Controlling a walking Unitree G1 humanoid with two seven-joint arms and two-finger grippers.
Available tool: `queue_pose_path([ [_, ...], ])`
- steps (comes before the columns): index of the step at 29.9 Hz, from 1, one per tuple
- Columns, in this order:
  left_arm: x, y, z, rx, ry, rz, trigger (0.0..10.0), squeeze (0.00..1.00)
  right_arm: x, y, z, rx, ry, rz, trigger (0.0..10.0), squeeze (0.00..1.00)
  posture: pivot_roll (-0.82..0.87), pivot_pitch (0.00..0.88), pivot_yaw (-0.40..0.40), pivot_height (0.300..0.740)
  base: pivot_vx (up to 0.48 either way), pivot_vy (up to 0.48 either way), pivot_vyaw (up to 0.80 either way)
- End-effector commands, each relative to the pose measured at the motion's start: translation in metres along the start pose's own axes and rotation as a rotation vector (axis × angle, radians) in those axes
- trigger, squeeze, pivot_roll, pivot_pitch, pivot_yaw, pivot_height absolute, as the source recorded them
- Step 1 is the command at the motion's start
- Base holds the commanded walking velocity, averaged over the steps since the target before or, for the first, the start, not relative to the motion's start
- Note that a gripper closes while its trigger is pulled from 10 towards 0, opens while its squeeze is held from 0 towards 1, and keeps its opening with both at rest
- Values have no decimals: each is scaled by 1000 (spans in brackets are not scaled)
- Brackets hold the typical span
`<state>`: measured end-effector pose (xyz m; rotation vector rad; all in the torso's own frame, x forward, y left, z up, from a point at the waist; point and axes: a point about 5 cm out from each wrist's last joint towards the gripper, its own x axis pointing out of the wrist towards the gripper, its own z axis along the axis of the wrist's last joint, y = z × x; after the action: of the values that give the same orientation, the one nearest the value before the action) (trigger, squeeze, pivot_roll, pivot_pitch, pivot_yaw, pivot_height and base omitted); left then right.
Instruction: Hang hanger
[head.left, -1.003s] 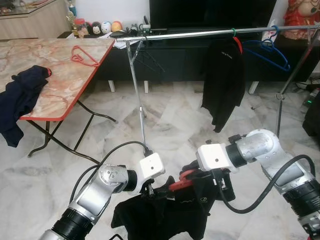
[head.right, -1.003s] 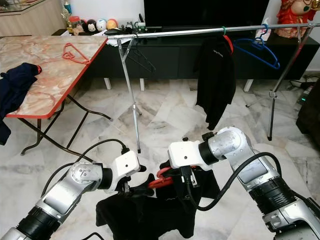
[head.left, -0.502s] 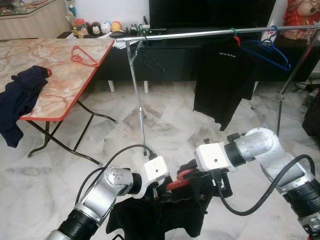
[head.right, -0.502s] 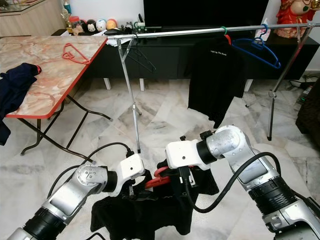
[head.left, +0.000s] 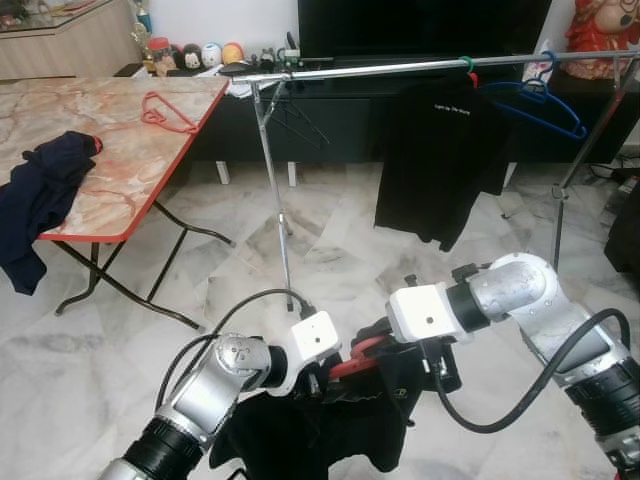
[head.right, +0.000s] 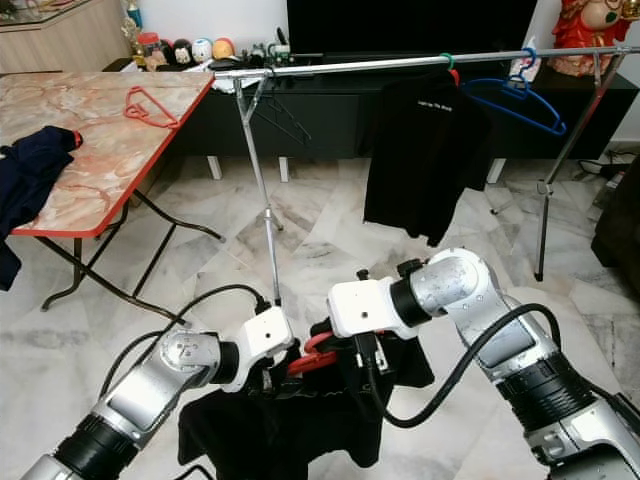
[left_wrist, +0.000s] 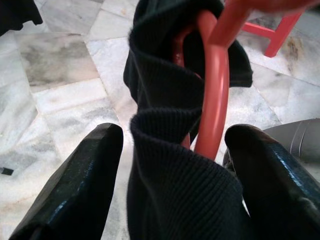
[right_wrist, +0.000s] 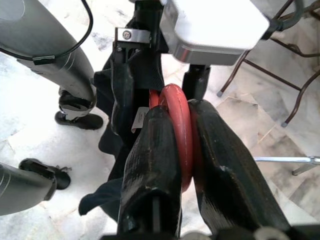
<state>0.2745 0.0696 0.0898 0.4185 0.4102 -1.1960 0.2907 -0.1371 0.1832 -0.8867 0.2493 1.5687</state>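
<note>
Two end effectors meet low over the marble floor (head.left: 330, 250): the right end effector (right_wrist: 175, 145) pinches the red plastic hanger (right_wrist: 180, 125), the left end effector (left_wrist: 170, 165) stands spread around the black garment's ribbed collar (left_wrist: 170, 150).

1. A folding desk (head.left: 120, 150) with a marbled beige top, red rim and thin dark metal legs stands at the robot's left.
2. A red plastic clothes hanger (head.left: 165, 110) lies flat on its far part.
3. A crumpled dark navy garment (head.left: 40, 195) lies on its near edge, partly drooping over the rim.
4. The pale veined marble tile floor (head.left: 340, 250) carries the desk legs and the chrome garment rack's (head.left: 272, 180) upright posts.
</note>
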Motion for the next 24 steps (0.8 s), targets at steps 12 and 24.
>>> queue_pose_path([
  [12, 3, 0, 0, 7, 24, -3, 0, 0, -15, -10, 19, -62, -40, -72, 0, 0, -79, 0, 37, 740, 0, 0, 0],
  [24, 3, 0, 0, 20, 34, -9, 0, 0, -15, -11, 21, -57, -48, -77, 0, 0, -79, 0, 37, 740, 0, 0, 0],
])
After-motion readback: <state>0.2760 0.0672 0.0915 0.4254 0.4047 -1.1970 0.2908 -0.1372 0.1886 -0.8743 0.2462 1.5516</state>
